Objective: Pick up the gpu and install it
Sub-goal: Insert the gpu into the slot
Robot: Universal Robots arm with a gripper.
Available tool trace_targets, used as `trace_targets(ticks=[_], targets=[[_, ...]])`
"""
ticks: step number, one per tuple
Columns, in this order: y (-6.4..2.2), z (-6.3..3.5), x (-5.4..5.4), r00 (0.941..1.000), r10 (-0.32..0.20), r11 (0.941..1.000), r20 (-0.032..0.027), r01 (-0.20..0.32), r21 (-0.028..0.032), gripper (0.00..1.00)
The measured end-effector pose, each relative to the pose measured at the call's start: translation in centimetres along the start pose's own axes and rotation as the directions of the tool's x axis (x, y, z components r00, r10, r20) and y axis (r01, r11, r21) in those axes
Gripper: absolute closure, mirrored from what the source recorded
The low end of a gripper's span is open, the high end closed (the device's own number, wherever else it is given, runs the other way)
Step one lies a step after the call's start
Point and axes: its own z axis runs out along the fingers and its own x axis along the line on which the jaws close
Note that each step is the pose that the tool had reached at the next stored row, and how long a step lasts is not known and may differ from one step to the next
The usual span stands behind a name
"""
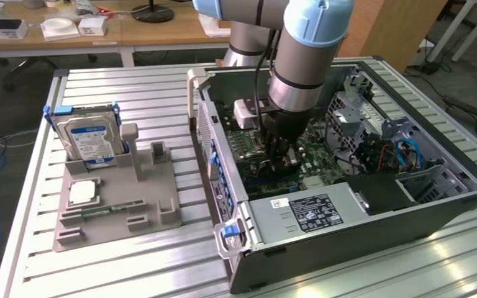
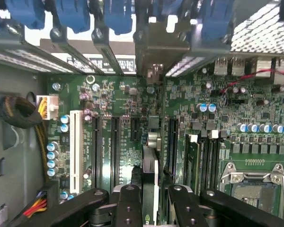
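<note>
My gripper (image 1: 278,162) is down inside the open computer case (image 1: 437,205), over the green motherboard (image 1: 325,162). In the wrist view the gpu (image 2: 150,161) shows edge-on as a thin card. My gripper (image 2: 150,208) is shut on it, one black finger on each side. The card's silver end bracket (image 2: 158,47) reaches up to the case's rear slot openings. The card stands over the motherboard (image 2: 113,99) between long black expansion slots (image 2: 115,142). Whether its edge sits in a slot I cannot tell.
A grey holder (image 1: 139,205) on the exterior view's left carries a hard drive (image 1: 92,138), a processor chip (image 1: 82,192) and a memory stick (image 1: 110,210). Inside the case are a power supply (image 1: 305,214), blue latches (image 2: 71,14), a white slot (image 2: 76,151), a processor socket (image 2: 255,184) and bundled cables (image 2: 19,111).
</note>
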Motion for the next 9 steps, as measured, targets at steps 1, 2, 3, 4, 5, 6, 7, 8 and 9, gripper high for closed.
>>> trace_targets(ticks=[1,2,3,4,5,6,7,8,9], targets=[[-0.02,-0.01,0.00,1.0000,0.000,1.0000,-0.0002,0.000,-0.0001,0.74],[-0.01,-0.03,0.00,1.0000,0.000,1.0000,-0.0005,0.000,-0.0001,0.74],[-0.01,-0.04,0.01,1.0000,0.000,1.0000,-0.0009,0.000,-0.0003,0.74],[-0.01,-0.05,0.01,1.0000,0.000,1.0000,-0.0010,0.000,-0.0004,0.74],[-0.02,-0.04,0.01,1.0000,0.000,1.0000,-0.0010,0.000,-0.0004,0.74],[-0.02,-0.05,0.01,1.0000,0.000,1.0000,-0.0011,0.000,-0.0004,0.74],[-0.02,-0.04,0.01,1.0000,0.000,1.0000,-0.0010,0.000,-0.0004,0.74],[-0.02,-0.05,0.01,1.0000,0.000,1.0000,-0.0011,0.000,-0.0004,0.74],[-0.02,-0.05,0.01,1.0000,0.000,1.0000,-0.0011,0.000,-0.0004,0.74]])
